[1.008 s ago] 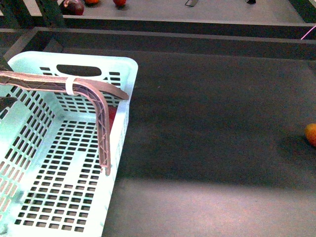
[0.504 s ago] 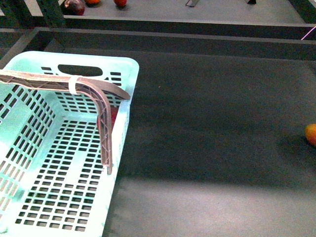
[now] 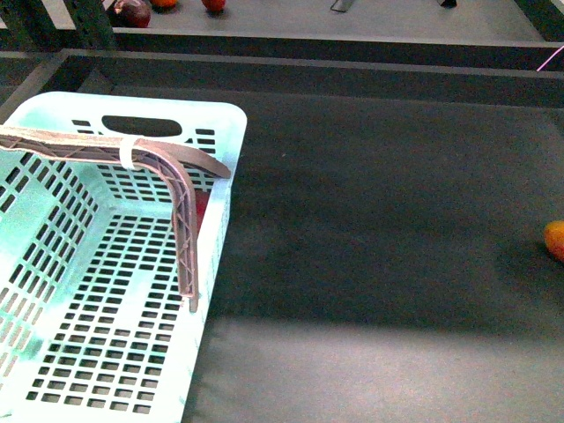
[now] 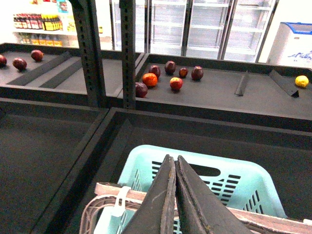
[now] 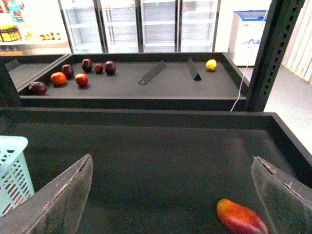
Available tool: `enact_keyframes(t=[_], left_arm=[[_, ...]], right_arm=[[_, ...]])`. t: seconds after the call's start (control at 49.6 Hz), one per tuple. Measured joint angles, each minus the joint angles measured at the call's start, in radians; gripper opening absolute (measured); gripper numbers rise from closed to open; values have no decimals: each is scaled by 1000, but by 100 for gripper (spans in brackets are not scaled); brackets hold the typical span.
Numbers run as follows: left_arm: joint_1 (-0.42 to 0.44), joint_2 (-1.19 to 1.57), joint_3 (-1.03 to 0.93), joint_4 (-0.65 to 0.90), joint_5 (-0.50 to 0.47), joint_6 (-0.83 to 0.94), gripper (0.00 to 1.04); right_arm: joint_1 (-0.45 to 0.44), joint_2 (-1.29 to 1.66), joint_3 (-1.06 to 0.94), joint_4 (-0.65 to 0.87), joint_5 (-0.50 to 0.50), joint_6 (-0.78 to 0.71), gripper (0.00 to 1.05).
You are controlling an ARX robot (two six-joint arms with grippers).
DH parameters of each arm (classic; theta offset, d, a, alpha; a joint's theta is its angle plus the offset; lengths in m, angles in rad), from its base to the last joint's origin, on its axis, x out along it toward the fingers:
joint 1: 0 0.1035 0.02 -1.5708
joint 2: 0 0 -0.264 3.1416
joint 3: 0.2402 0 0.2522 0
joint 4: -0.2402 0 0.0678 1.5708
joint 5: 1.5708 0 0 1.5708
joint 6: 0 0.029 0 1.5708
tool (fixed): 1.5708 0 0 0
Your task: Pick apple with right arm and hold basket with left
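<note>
The pale turquoise basket [image 3: 106, 352] stands at the near left of the dark tray. The basket's brownish-pink lattice handle [image 3: 183, 229], with a white band, reaches over the basket and hooks down along the inside of its right wall. A patch of red, apple-like [image 3: 203, 208], shows behind that handle inside the basket, mostly hidden. In the left wrist view the left gripper [image 4: 174, 160] is shut above the basket [image 4: 243, 178]. My right gripper [image 5: 171, 158] is open and empty above the dark floor. It does not show in the front view.
An elongated orange-red fruit [image 5: 241, 217] lies near the right gripper's right finger; it also shows at the front view's right edge [image 3: 555, 240]. Several red, orange and dark fruits [image 5: 81, 79] and a yellow one [image 5: 211, 64] lie on the back shelf. Raised tray walls [image 3: 352, 66] border the floor.
The basket's far rim and the lattice handle have shifted slightly since a second ago; in the last half second almost nothing moved. The orange fruit has not moved.
</note>
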Motion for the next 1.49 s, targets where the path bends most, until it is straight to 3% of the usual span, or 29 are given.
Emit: enact_keyframes(t=[0.222, 0.323, 0.806, 1.31, 1.391, 1.492], left_arm=[[2, -146, -47, -100, 7, 17, 3], [2, -172, -87, -76, 7, 19, 3], [2, -452, -87, -341, 7, 23, 3], [2, -615, -87, -505, 7, 23, 3], [2, -727, -87, -651, 7, 23, 3], [2, -782, -87, -678, 7, 23, 3]], right_arm=[[0, 0, 0, 0, 0, 0, 96], [0, 0, 0, 0, 0, 0, 96], [0, 0, 0, 0, 0, 0, 96], [0, 0, 0, 0, 0, 0, 96], [0, 0, 0, 0, 0, 0, 96], [0, 0, 0, 0, 0, 0, 96]])
